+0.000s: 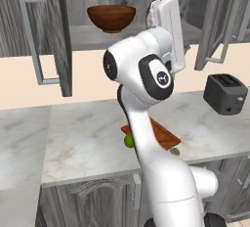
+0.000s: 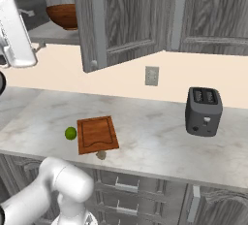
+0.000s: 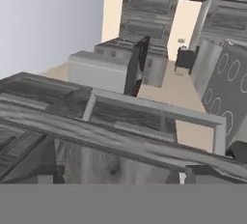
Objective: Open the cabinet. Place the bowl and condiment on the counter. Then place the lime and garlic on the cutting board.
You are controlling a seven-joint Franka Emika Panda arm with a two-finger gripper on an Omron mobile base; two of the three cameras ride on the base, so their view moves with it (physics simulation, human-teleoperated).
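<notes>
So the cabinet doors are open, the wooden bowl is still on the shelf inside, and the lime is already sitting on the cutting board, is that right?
Not quite. The lime lies on the counter, just beside the cutting board, not on it; the right base view shows it. The cabinet doors are open and the bowl sits on the shelf inside.

cabinet (image 1: 49, 35): dark grey wood grain, doors swung open
bowl (image 1: 111, 17): reddish-brown, upright on cabinet shelf
cutting board (image 2: 97, 134): flat near surface (image 2: 155, 122) front edge
lime (image 2: 70, 133): green, beside board's left edge
garlic (image 2: 101, 155): pale, at board's front edge
</notes>
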